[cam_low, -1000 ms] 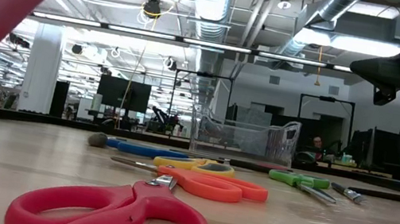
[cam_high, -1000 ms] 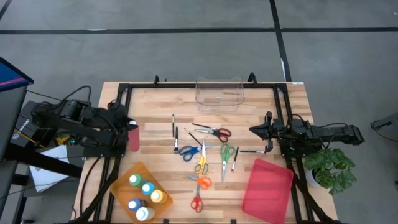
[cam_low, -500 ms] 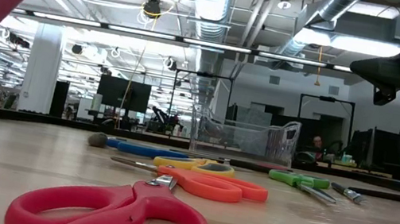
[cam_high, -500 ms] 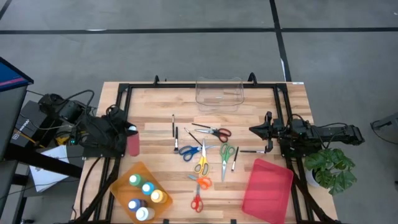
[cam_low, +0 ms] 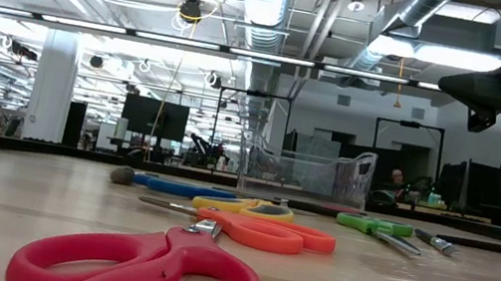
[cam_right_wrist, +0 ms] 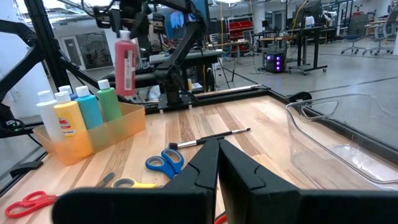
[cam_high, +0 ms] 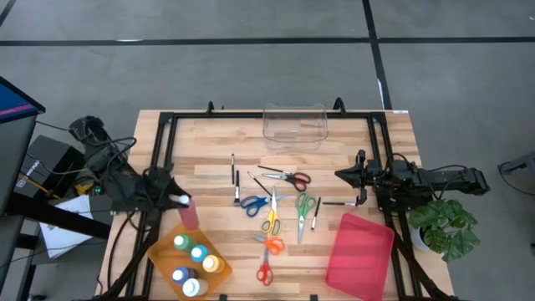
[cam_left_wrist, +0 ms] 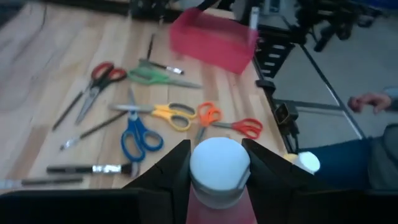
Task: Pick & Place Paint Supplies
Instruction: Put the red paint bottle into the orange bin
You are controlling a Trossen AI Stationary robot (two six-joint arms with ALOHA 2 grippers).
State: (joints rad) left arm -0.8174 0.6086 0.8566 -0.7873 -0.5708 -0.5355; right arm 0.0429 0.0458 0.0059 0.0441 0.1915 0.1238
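My left gripper (cam_left_wrist: 214, 163) had its fingers clamped on the white-capped neck of a red bottle (cam_right_wrist: 125, 57), which hung upright above the near left table edge just over the orange bin (cam_high: 164, 243); my wrist view saw its round cap and some of its red body, and the low view cut it to a red corner. My right gripper (cam_right_wrist: 217, 149) waited at the right edge with its fingers pressed together on nothing. Beyond lay five plastic bottles (cam_right_wrist: 74, 112) in the bin, scissors (cam_high: 270, 219) and thin brushes (cam_high: 233, 168) strewn on the wood, a clear tub (cam_high: 294, 125) and a red tray (cam_high: 360, 255).
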